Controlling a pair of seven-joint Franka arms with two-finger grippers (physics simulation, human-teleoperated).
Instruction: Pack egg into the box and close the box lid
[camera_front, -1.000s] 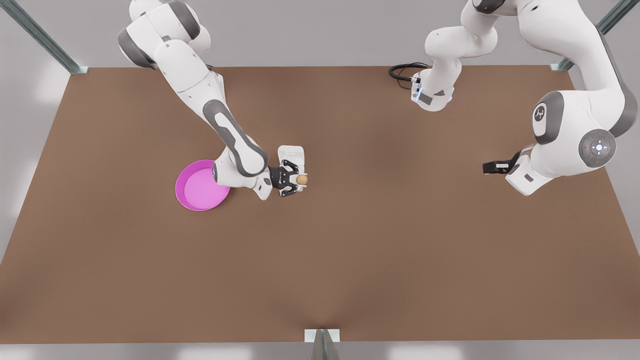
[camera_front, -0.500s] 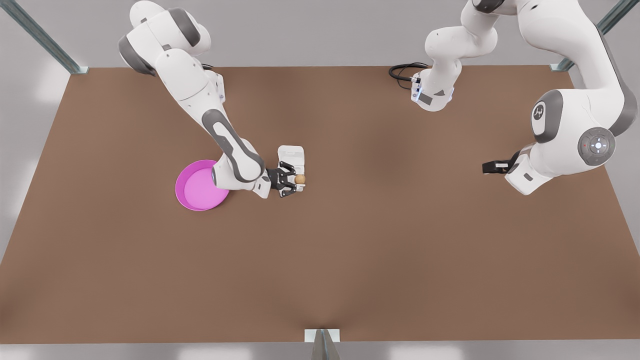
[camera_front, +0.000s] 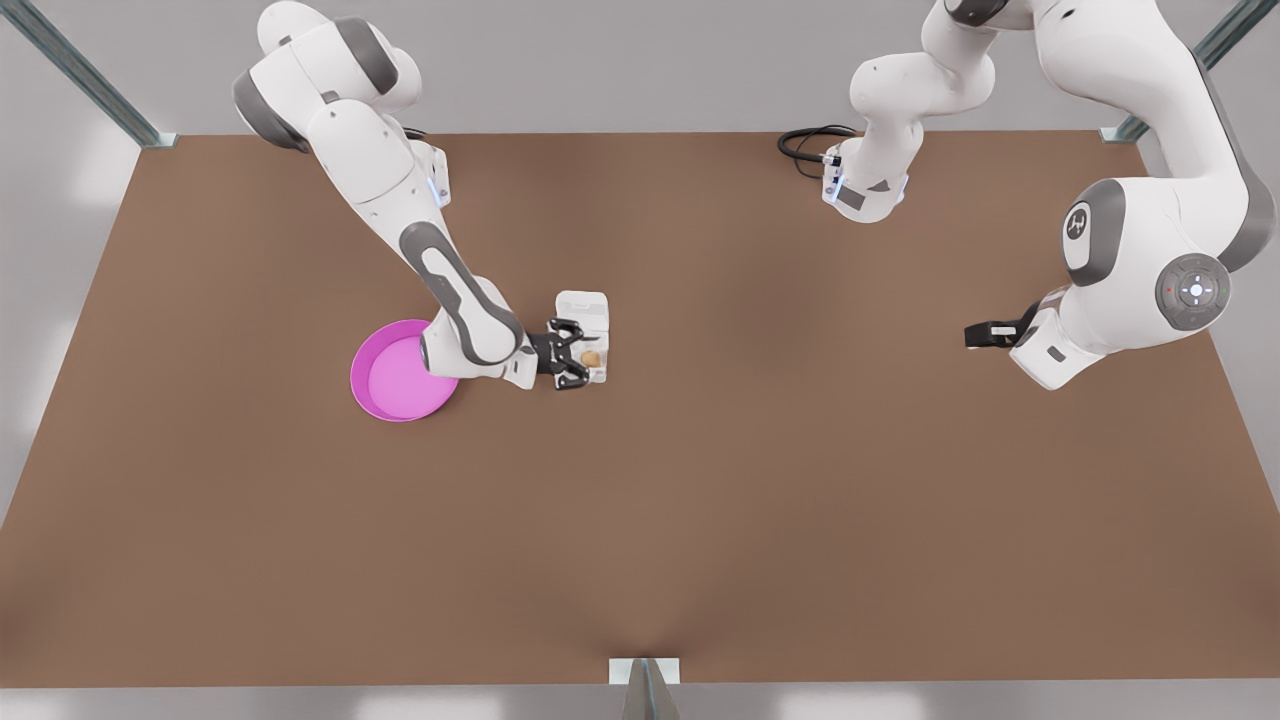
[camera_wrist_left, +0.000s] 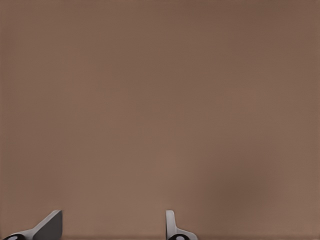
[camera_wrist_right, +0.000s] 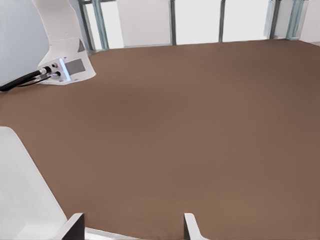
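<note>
A flat matte brown worktop (camera_front: 700, 500) spans nearly the whole scene. It is bordered by pale grey walls, with slanted metal frame posts (camera_front: 150, 130) at its far corners and a small metal bracket (camera_front: 645, 680) at the middle of its near edge. The small white egg carton (camera_front: 602, 345) sits on it, and everything else is placed from that carton. Its plain white hinged lid (camera_front: 582, 305) lies open on the carton's far side. The small tan-brown oval egg (camera_front: 591, 358) sits in one of the tray's cups. The left hand (camera_front: 577, 355) is at the carton on the front view's left side. Its fingers are spread wider than the egg and grip nothing. In the left wrist view, the same hand (camera_wrist_left: 112, 227) shows two separated fingertips over bare brown surface. A round pink plate (camera_front: 365, 375) lies near the carton, behind that arm's wrist. Well away from the carton, towards the front view's right, the right hand (camera_front: 975, 333) waits above the worktop. In its own wrist view (camera_wrist_right: 132, 227) the fingers stand apart and empty. Beyond them are an arm base with looped black cables (camera_wrist_right: 20, 82) and bright window panels past the worktop's edge.
</note>
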